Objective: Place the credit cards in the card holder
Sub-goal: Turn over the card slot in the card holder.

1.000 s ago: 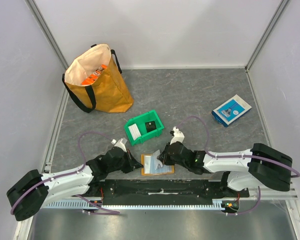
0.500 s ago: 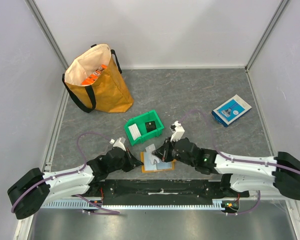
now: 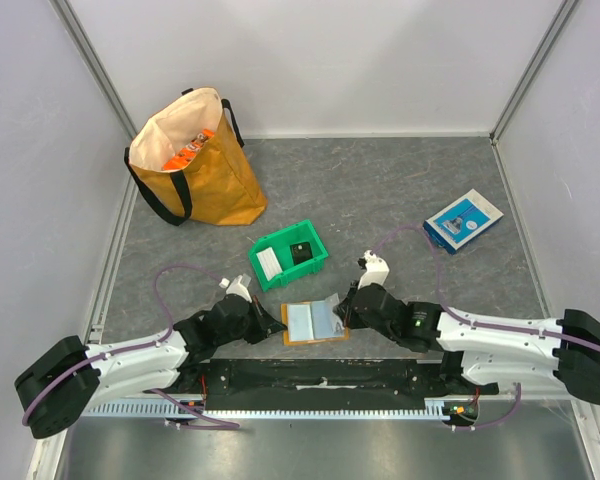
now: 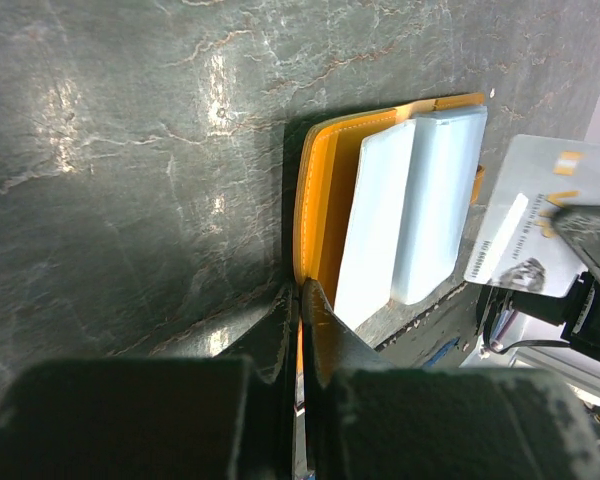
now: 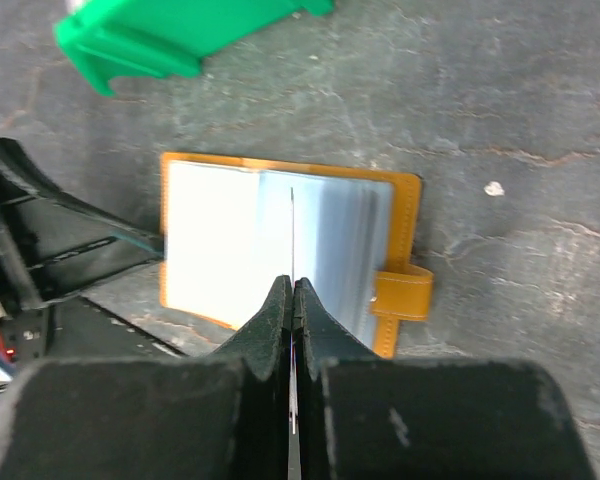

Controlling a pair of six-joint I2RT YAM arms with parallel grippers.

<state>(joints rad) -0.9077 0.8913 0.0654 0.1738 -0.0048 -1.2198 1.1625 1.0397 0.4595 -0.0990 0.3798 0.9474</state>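
Observation:
The orange card holder (image 3: pixel 315 323) lies open near the table's front edge, its clear sleeves (image 4: pixel 405 215) facing up and its snap tab (image 5: pixel 403 293) on the right. My left gripper (image 3: pixel 280 328) is shut on the holder's left cover edge (image 4: pixel 302 262). My right gripper (image 3: pixel 342 311) is shut on a light credit card (image 5: pixel 292 232), held upright and edge-on just above the holder's right half. The left wrist view shows the same card's (image 4: pixel 538 232) printed face. More credit cards, white (image 3: pixel 268 263) and black (image 3: pixel 300 252), sit in the green bin (image 3: pixel 314 266).
An orange-yellow tote bag (image 3: pixel 195 165) stands at the back left. A blue-and-white flat box (image 3: pixel 463 220) lies at the right. The green bin is just behind the holder. A black rail (image 3: pixel 320 378) runs along the near edge between the arm bases.
My right gripper has drawn back to the right with the card, from over the holder's middle to its right side. The card now stands edge-on. The left gripper has not moved.

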